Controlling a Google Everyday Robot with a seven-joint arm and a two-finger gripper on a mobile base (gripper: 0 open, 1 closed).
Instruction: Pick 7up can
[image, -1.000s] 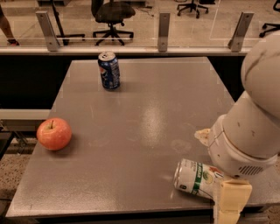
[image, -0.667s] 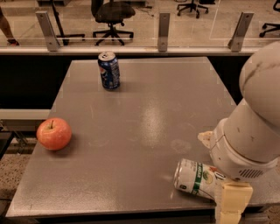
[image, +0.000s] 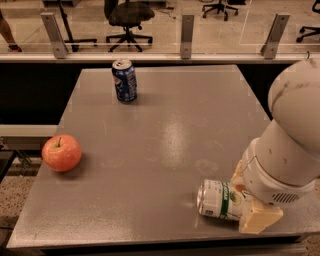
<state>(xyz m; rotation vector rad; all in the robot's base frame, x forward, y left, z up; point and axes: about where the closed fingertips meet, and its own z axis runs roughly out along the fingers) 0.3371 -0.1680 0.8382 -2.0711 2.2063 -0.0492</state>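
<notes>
Grey square tabletop (image: 150, 150) before a glazed office partition. White-and-green aluminium 7up can (image: 217, 200) lying on its side near the right front corner, against the cream gripper (image: 250, 212); grip state not discernible. Position slightly changed since a second ago, but apparently not yet lifted.

Three things on the grey square surface (image: 165, 145), the gripper (image: 246, 204) at lower right.
The blue aluminium Pepsi can (image: 124, 80) stands upright at upper centre-left, near the far edge. The round red apple (image: 62, 153) sits by the left edge, mid-frame. The white-and-green aluminium 7up can (image: 218, 200) lies on its side at lower right near the front edge, with the gripper at its right end.
</notes>
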